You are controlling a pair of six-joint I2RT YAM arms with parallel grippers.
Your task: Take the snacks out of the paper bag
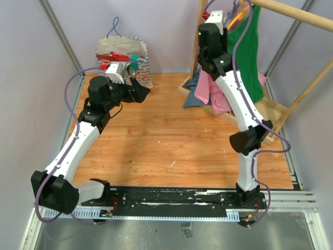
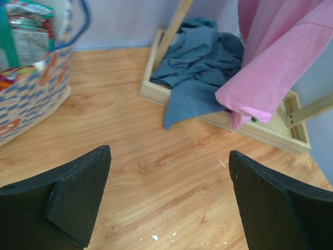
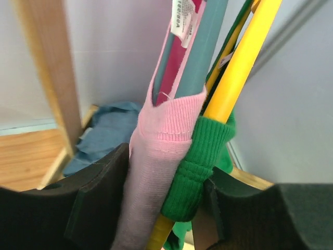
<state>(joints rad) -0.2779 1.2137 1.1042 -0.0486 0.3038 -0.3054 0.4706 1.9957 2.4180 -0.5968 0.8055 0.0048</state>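
**Colours and prints across the surface**

The surface (image 1: 166, 140) is warm orange-brown wood grain. At its far left corner, the paper bag (image 2: 32, 101) is tan, printed with blue-and-white check and orange round motifs; its cord handle (image 2: 83, 21) is blue. The snacks (image 2: 26, 31) at its mouth show glossy green, white and red. By the far right edge are a grey-blue cloth (image 2: 200, 62), a pink garment (image 2: 276, 67) and a green garment (image 1: 250, 47), with a yellow hanger (image 3: 244, 62) and a teal hanger (image 3: 205, 47). The left claw (image 2: 169, 172) and right claw (image 3: 166, 198) are matt black. The arms (image 1: 237, 99) are white with black joints and purple cables.
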